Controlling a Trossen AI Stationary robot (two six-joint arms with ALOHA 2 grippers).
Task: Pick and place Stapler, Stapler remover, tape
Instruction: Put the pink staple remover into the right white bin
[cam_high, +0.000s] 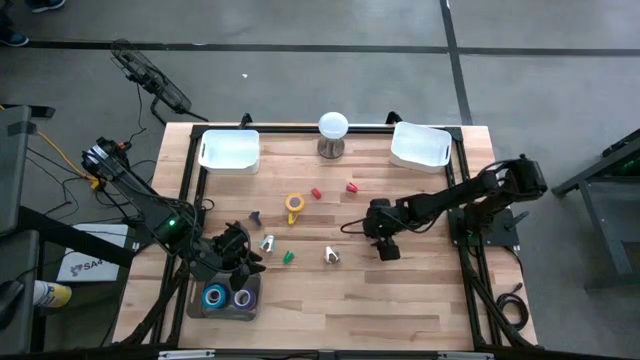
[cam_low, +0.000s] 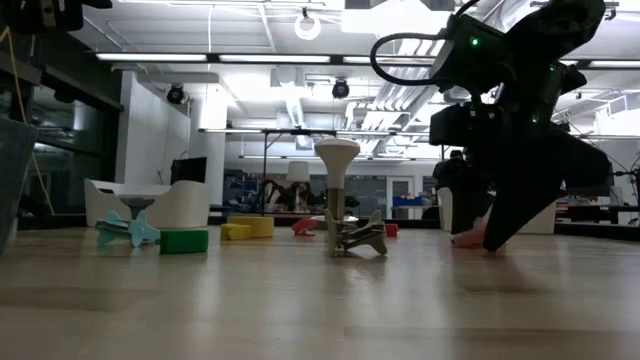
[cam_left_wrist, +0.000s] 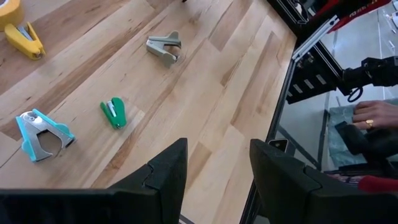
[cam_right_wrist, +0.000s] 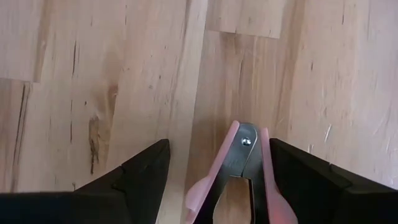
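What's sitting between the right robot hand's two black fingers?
A pink staple remover lies on the wooden table, right between the right gripper's open fingers. The right wrist view shows it best.

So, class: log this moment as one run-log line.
right gripper: open around pink staple remover | left gripper: open, empty, above tape tray

The light wooden table looks smooth, with dark grain lines. On it, the pink plastic staple remover has a shiny metal middle. The black fingers beside it look matt.
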